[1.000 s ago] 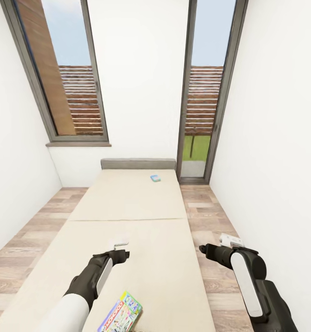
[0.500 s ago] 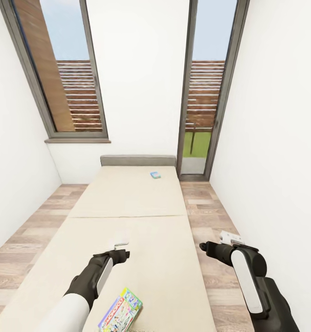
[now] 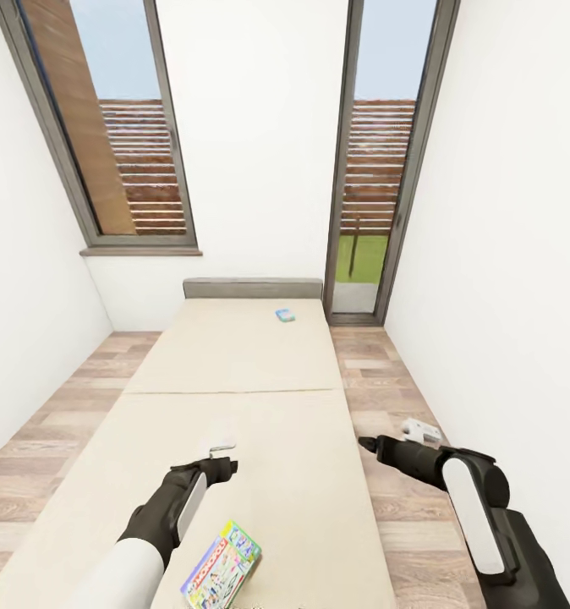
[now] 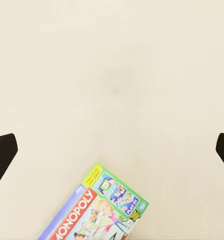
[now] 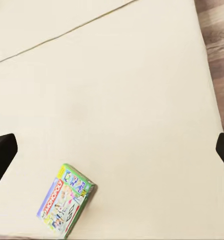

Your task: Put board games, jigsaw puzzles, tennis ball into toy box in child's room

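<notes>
A green-bordered MONOPOLY board game (image 3: pixel 221 567) lies flat at lower centre on the beige bed (image 3: pixel 234 364); both grippers' fingers sit wide apart.

Plain beige bed (image 3: pixel 234 372) stands on wood-plank floor (image 3: pixel 378 372); green-bordered Monopoly box (image 3: pixel 221 568) lies near its foot; small blue box (image 3: pixel 286 315) lies near the headboard.

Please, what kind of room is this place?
Probably a bedroom: a large bare beige bed with a grey headboard runs down the middle of a narrow white-walled room with wood-plank floor. A Monopoly box lying on the mattress hints at a child's room.
</notes>
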{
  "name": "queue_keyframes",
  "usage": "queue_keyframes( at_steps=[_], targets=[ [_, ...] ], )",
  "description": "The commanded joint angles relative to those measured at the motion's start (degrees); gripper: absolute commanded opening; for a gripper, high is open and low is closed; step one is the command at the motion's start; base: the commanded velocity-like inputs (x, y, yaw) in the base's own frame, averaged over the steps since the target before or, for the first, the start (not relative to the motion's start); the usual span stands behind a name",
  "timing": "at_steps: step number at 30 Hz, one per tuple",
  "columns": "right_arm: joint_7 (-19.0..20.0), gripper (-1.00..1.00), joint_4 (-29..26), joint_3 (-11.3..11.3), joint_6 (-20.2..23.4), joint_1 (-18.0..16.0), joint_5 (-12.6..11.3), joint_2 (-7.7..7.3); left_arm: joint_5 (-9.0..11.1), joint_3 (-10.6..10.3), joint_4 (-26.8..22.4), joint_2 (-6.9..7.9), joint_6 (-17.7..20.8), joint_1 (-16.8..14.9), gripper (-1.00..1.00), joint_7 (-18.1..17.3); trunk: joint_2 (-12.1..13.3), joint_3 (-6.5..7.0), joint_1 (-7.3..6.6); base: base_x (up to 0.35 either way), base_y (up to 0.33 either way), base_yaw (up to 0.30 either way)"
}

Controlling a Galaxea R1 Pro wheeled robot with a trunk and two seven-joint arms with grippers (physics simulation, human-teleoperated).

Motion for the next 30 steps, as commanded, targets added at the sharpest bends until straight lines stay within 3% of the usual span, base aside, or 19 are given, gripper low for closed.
queue_keyframes(
  at_steps=[1,5,9,14,21,27,30],
  targets=[
    [3.7,1.00,0.0,-0.4,0.2,0.1,-2.1,-1.72,0.0,0.2,-0.1,-0.09,0.3,0.0,1.00,0.1,-0.1,-0.23,0.03,0.000,0.000,0.000],
    [16.5,1.00,0.2,-1.3,0.2,0.5,-7.1,-7.06,0.0,0.2,-0.1,-0.12,0.4,0.0,1.00,0.1,-0.1,-0.60,0.03,0.000,0.000,0.000],
    [27.7,1.00,0.6,-1.8,0.2,0.7,-9.9,-11.13,0.0,0.2,-0.1,-0.24,0.2,0.0,1.00,0.1,-0.1,-0.98,0.03,0.000,0.000,0.000],
    [31.4,1.00,0.7,-1.9,0.2,0.8,-10.5,-12.22,0.0,0.2,0.7,-0.95,-3.7,0.0,1.00,0.2,-0.1,-1.46,0.03,0.000,0.000,0.000],
    [31.9,1.00,0.7,-1.9,0.2,0.8,-10.4,-11.97,-0.2,0.2,2.3,-2.07,-5.9,0.0,1.00,0.5,-0.1,-2.12,0.03,0.000,0.000,0.000],
    [32.0,1.00,0.7,-1.8,0.2,0.8,-10.4,-12.04,-0.2,0.0,2.5,-2.30,-6.1,0.0,1.00,3.9,-0.1,-2.69,0.03,0.000,0.000,0.000],
    [32.0,1.00,0.7,-1.8,0.2,0.8,-10.4,-11.88,0.0,-1.6,2.6,-2.30,-6.2,0.0,1.00,6.2,-0.1,-2.97,0.03,0.000,0.000,0.000]
  ],
)
